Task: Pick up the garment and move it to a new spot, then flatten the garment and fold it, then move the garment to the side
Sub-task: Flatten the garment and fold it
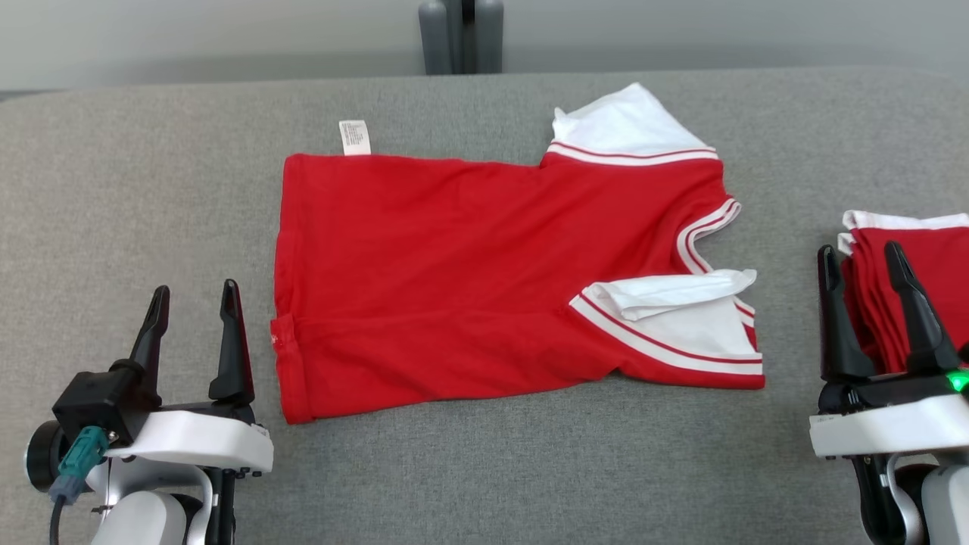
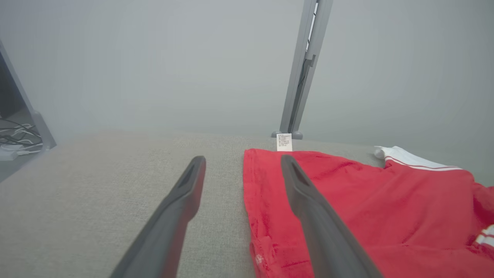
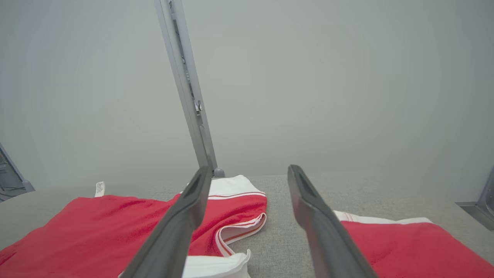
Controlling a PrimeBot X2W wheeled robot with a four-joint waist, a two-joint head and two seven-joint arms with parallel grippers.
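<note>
The garment, a red T-shirt with white, red-striped sleeves, lies spread flat on the grey table, its hem to the left and its collar to the right. A white care label sticks out at the far edge. The near sleeve is partly folded over. My left gripper stands open just left of the hem, holding nothing; its wrist view shows the hem beside the right finger. My right gripper is open at the table's right, clear of the shirt.
A stack of folded red and white garments sits at the right edge, right behind my right gripper, and shows in the right wrist view. A grey post rises behind the table's far edge.
</note>
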